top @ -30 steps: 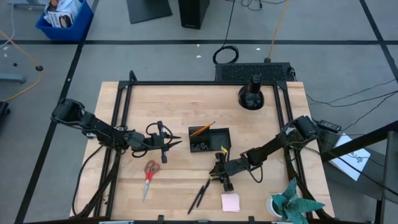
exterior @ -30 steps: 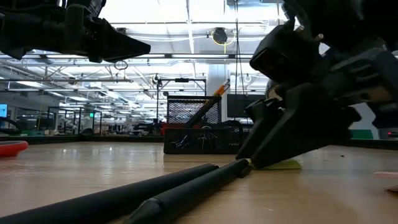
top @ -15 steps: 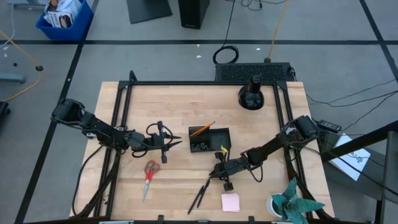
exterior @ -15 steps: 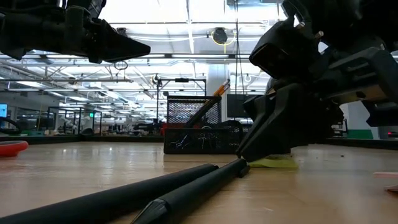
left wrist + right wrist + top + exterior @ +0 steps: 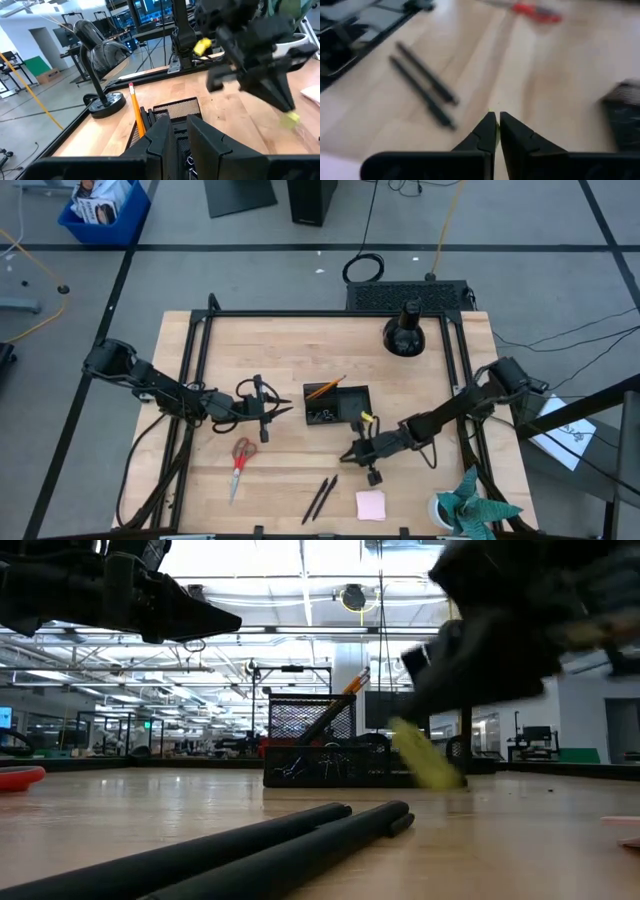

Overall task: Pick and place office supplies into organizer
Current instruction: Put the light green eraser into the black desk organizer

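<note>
Right gripper (image 5: pixel 352 451) beside organizer (image 5: pixel 337 403) rim

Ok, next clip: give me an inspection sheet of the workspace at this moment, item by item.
Surface: wooden table in a black frame, no spills seen.
Job's things: organizer mid-table with an orange pencil leaning out; red-handled scissors, two black pens and pink sticky-note pad lie loose in front of it.
Clutter: black desk lamp at the back; paper plant in a cup at the right front corner.
Grippers: right gripper off the table beside the organizer, shut on a small yellow item; left gripper hovers left of the organizer, shut, holding nothing.
Cables: loops on the floor behind the table.
Surroundings: blue bin on the floor; no person seen.
</note>
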### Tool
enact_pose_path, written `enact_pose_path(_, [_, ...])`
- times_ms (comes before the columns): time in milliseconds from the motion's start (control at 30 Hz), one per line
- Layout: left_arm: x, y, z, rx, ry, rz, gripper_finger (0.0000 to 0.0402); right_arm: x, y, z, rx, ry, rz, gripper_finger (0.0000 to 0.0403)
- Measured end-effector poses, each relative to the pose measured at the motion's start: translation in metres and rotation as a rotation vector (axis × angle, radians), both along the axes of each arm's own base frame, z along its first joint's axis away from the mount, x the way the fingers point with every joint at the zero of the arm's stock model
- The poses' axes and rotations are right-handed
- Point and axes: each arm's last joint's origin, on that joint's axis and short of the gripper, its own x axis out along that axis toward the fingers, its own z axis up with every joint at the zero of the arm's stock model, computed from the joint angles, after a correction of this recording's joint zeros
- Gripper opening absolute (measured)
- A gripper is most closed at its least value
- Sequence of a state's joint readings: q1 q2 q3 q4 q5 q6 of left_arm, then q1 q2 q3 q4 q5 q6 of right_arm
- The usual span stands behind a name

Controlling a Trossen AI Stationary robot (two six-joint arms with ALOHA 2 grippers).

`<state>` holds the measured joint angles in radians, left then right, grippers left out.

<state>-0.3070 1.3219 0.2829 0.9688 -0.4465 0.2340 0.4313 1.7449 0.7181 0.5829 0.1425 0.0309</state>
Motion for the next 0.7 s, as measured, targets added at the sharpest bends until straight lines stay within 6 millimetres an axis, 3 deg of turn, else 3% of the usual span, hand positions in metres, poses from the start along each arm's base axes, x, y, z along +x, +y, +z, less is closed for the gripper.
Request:
enact_pose_path(233, [0.000, 0.000, 0.001, -0.002, -0.008, 0.001, 0.0072, 0.009, -0.014, 0.021, -0.156, -0.144, -0.151, 0.0014])
enact_pose_path(467, [0.000, 0.000, 0.001, 0.000, -0.006, 0.010, 0.0072, 0.027, -0.037, 0.035, -0.229, -0.177, -0.299, 0.0015])
enact_pose_path(700, [0.000, 0.000, -0.001, 0.005, 0.008, 0.010, 0.0072, 0.024, -0.035, 0.025, 0.008, -0.028, -0.197, 0.0021])
